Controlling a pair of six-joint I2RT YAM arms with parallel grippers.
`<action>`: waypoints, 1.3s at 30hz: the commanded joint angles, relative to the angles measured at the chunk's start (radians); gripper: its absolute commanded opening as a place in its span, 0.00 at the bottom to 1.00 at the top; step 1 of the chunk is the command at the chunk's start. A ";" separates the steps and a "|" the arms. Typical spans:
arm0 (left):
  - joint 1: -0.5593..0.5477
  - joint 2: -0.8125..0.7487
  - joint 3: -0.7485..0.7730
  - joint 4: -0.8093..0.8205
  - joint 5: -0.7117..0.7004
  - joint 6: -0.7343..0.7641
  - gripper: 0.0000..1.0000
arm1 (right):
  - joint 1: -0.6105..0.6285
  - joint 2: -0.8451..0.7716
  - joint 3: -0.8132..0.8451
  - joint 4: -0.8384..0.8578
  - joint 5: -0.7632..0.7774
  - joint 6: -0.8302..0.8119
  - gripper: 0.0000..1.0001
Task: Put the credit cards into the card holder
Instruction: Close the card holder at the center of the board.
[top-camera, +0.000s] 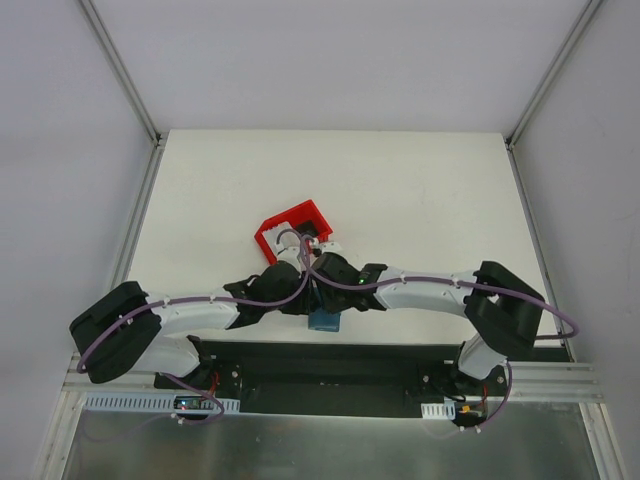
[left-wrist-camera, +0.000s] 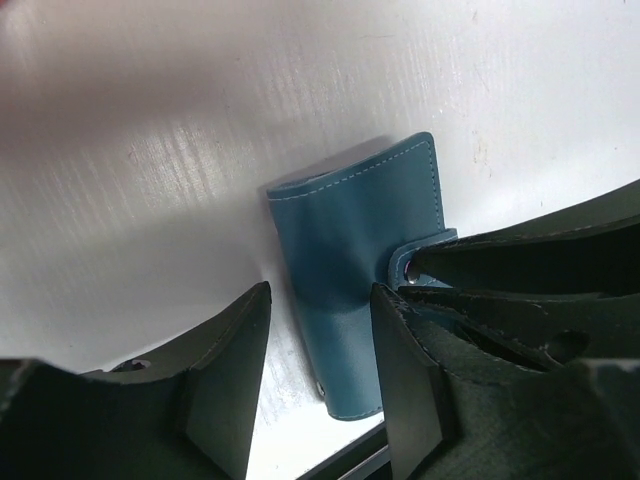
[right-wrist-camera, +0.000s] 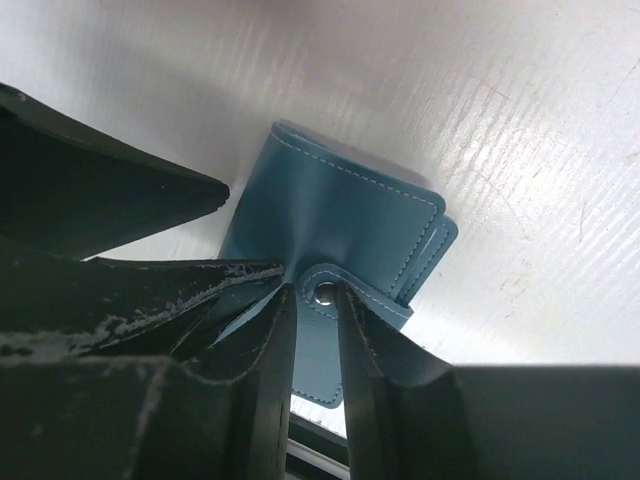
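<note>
Shows left hand (left-wrist-camera: 320, 300) spread astride the folded teal card holder (left-wrist-camera: 350, 210), flat on the white bench (left-wrist-camera: 150, 120) at 5 o'clock of a red bin (top-camera: 268, 238); right hand (right-wrist-camera: 318, 300) narrowed about its clasp tab (right-wrist-camera: 365, 300), grip impossible to tell.

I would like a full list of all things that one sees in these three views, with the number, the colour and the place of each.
card holder: one, teal-blue, closed, flat on the table near the arm bases.
clasp tab: one, teal-blue with a metal snap, on the card holder, between the right fingers.
bin: one, red, mid-table, beyond the card holder.
white cards: count unclear, white, in the bin; too small to tell more.
table: one, white.
left gripper: one, black, open, over the card holder.
right gripper: one, black, jaws narrow around the clasp tab; grip unclear.
</note>
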 joint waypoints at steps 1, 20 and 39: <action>-0.013 0.000 -0.044 -0.125 -0.028 0.027 0.46 | 0.005 -0.026 -0.080 -0.039 0.017 -0.009 0.29; -0.012 0.031 0.063 -0.142 -0.058 0.071 0.55 | -0.030 -0.199 -0.177 0.090 0.031 0.054 0.27; -0.009 0.097 0.085 -0.128 -0.053 0.082 0.52 | -0.030 -0.123 -0.152 0.130 0.000 0.048 0.24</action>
